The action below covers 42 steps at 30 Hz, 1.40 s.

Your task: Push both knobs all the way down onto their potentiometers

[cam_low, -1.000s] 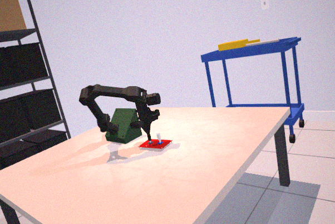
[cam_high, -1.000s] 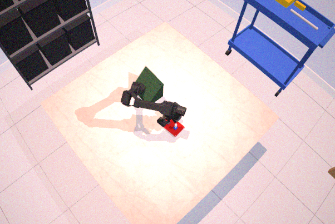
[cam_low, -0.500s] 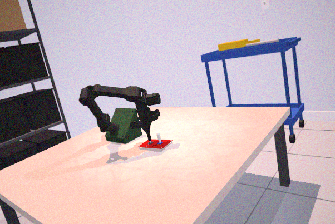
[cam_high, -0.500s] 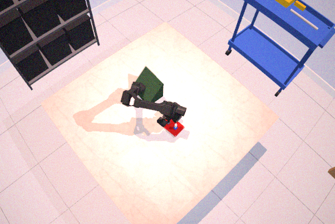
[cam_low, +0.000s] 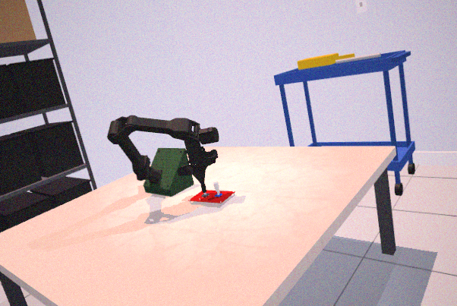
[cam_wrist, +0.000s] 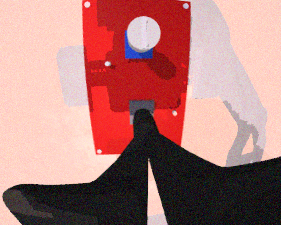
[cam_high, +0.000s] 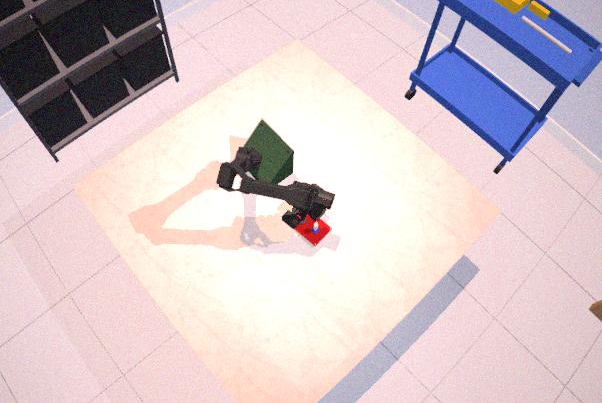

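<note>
A red circuit board (cam_high: 321, 234) (cam_low: 225, 195) (cam_wrist: 169, 35) stands on the table. A white knob (cam_high: 315, 226) (cam_low: 216, 186) (cam_wrist: 143, 33) stands tall on a blue potentiometer (cam_wrist: 131, 51) at the board's far end. My gripper (cam_wrist: 145, 135) (cam_low: 203, 190) (cam_high: 298, 221) is shut, with nothing between the fingers. Its tips press straight down on the near knob (cam_wrist: 141, 106), which shows as a small grey patch and sits low on the board. The near potentiometer is hidden under the fingertips.
The arm's green base block (cam_high: 270, 152) (cam_low: 168, 171) stands behind the board. A dark shelf rack (cam_high: 75, 41) (cam_low: 34, 115) is at the left. A blue cart (cam_high: 505, 56) (cam_low: 349, 107) with yellow boxes stands off the table at the right.
</note>
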Motion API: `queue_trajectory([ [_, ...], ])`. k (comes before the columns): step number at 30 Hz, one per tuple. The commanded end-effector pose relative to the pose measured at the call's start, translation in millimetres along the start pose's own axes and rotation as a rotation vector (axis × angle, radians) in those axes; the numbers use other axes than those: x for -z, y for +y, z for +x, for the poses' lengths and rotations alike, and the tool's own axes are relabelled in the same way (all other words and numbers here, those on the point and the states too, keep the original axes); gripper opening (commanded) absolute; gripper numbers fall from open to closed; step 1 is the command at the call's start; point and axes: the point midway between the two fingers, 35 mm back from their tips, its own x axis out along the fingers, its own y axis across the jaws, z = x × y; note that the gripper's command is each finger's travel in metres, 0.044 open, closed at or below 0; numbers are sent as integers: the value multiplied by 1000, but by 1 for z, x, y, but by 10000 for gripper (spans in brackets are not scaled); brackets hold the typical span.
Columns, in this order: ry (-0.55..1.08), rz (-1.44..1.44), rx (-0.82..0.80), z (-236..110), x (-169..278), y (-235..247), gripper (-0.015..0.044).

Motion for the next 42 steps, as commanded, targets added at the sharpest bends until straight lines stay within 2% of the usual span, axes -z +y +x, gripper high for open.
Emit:
queue_trajectory([
  [1,13,12,0,9,-1,-2,0],
  [42,13,12,1,13,-1,-2,0],
])
